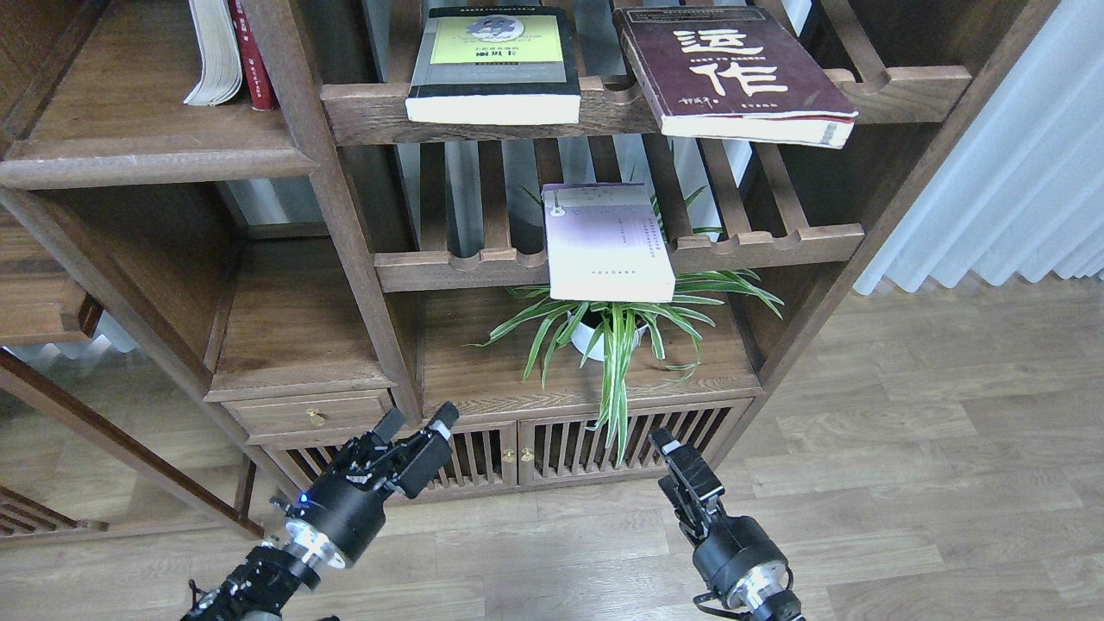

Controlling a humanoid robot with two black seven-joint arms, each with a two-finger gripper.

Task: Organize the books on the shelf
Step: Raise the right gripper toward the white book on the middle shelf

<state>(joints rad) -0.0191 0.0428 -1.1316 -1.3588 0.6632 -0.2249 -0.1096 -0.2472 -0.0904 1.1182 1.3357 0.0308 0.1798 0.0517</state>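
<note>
My left tool (417, 424) hangs low with fingers apart; of my right tool (666, 444) I cannot tell. The lavender-white book (609, 254) overhangs the middle slatted shelf's (759, 245) front rail.

three paperbacks (610, 246) lying flat, two upright books (233, 52) (upper left), one potted plant (617, 323), two claws (418, 427)

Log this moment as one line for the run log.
phase: not started | left gripper: open, empty | right gripper: opening unclear, empty | books: three flat on slatted shelves | shelf: untouched
</note>
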